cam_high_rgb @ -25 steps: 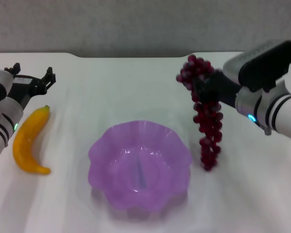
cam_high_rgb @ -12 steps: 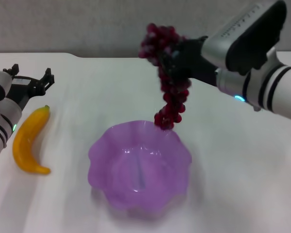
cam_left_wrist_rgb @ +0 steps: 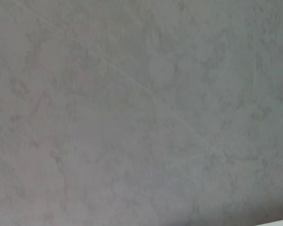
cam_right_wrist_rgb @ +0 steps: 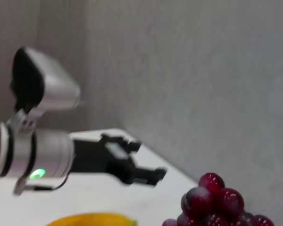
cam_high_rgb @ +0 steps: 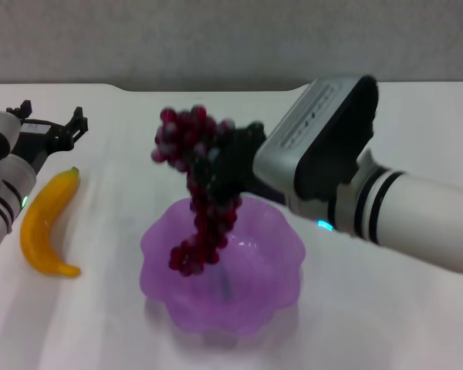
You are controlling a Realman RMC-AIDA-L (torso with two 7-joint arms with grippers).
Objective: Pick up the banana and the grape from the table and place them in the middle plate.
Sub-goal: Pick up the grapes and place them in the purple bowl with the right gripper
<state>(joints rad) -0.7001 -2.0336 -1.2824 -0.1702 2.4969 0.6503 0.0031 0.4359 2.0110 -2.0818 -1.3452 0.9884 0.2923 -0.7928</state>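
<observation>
Grape (cam_high_rgb: 194,185) clamped in right end effector (cam_high_rgb: 220,166), dangling into middle plate (cam_high_rgb: 282,239).

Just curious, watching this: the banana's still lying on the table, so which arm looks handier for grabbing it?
Probably the left. Its end effector sits open just beyond the banana, while the right end effector holds the grape over the middle plate.

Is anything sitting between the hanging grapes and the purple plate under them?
Nothing visible. The right tool holds the grape by its upper end, and the bunch's lower end dangles over the middle plate, whose bowl looks bare. The banana lies off to the left on the table.
</observation>
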